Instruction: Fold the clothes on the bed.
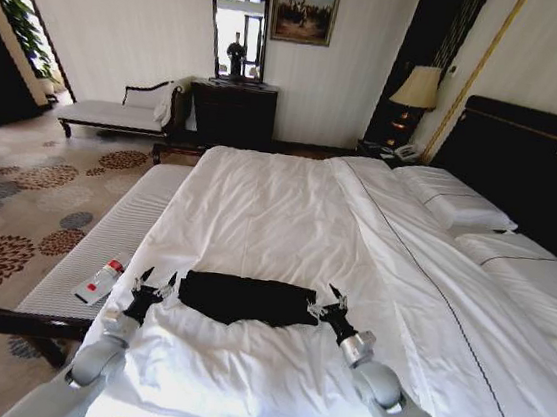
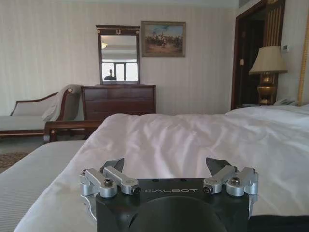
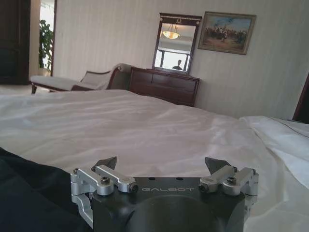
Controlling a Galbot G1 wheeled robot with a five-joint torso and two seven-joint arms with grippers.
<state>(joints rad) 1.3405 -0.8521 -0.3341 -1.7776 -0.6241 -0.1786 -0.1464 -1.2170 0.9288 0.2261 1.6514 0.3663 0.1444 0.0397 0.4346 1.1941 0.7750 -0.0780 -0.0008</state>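
The clothes (image 1: 246, 298) lie as a compact black folded bundle on the white bed (image 1: 287, 220), close to its foot. My left gripper (image 1: 154, 282) sits just beside the bundle's left end, fingers spread open and empty. At the bundle's right end my right gripper (image 1: 328, 300) is also open with nothing between its fingers. In the left wrist view the left gripper (image 2: 166, 166) points across the duvet, with a sliver of the clothes (image 2: 280, 223) at the frame's edge. In the right wrist view the right gripper (image 3: 161, 164) hovers over the sheet with the clothes (image 3: 34, 193) beside it.
A white-cushioned bench (image 1: 114, 240) runs along the bed's left side with a small red-and-white item (image 1: 99, 281) on it. Pillows (image 1: 455, 204) and a dark headboard (image 1: 540, 168) are at the right. A dresser (image 1: 232, 113) with a mirror stands at the far wall.
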